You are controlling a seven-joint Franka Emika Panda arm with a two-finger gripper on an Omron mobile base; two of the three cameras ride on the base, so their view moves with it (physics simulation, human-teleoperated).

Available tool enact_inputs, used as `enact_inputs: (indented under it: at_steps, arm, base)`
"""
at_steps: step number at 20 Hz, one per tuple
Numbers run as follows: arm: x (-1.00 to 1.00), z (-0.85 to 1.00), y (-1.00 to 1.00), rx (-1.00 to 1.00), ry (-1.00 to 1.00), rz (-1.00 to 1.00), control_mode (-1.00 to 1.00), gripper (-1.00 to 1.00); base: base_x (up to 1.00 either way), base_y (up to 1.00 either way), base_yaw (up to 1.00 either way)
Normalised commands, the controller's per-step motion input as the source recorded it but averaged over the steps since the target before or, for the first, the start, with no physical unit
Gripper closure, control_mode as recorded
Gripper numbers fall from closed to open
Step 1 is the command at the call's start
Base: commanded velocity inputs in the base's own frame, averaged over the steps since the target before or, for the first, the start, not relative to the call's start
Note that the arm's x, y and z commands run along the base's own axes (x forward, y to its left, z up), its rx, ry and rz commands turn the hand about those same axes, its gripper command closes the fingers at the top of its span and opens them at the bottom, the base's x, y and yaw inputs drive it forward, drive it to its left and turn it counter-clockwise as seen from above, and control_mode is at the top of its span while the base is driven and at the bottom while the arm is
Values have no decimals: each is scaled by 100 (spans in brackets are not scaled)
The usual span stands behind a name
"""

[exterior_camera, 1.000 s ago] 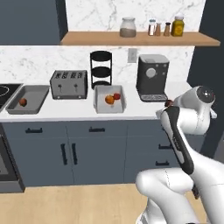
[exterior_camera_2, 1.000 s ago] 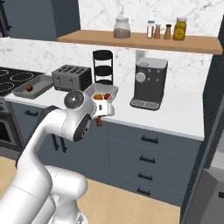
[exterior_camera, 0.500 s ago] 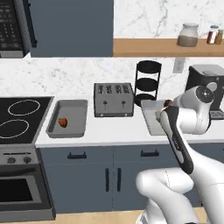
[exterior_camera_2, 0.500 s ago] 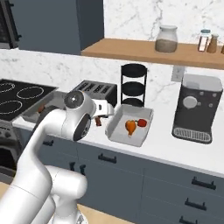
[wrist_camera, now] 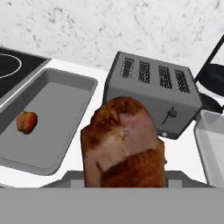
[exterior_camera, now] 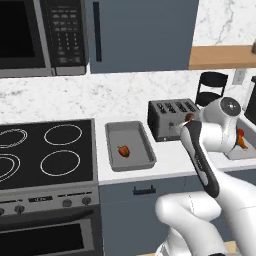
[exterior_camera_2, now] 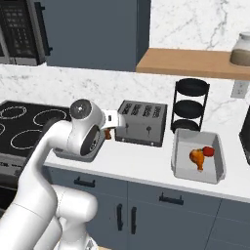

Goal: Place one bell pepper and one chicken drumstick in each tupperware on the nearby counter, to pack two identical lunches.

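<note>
My gripper [exterior_camera_2: 108, 131] is shut on a chicken drumstick [wrist_camera: 122, 146], an orange-brown piece that stands large at the bottom middle of the hand view and hides the fingertips. It hangs above the counter [exterior_camera_2: 141, 163] in front of the toaster, to the right of the left tupperware [exterior_camera: 131, 165]. One red bell pepper [wrist_camera: 27, 121] lies in that tupperware [wrist_camera: 57, 113]. The right tupperware [exterior_camera_2: 195, 174] holds a second drumstick [exterior_camera_2: 197, 157] and a pepper [exterior_camera_2: 208, 151] side by side.
A silver toaster [exterior_camera_2: 141, 122] stands between the two trays. Behind the right tray is a black tiered rack [exterior_camera_2: 191, 105]. The black stovetop [exterior_camera: 45, 155] lies left of the left tray, under a microwave [exterior_camera: 40, 35].
The base has driven left, so both base views have slid along the counter and the left tray and stovetop have come closer. The gripper has stayed shut on the drumstick.
</note>
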Motion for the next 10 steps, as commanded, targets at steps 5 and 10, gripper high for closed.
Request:
enact_inputs:
  at_steps: [5,10]
  arm:
    - [44,-12,60,-5,0,-13,-100,100]
    - [100,-39,92,-6,4,-13,-100,100]
  base:
    - [2,40,-12]
    - [0,0,0]
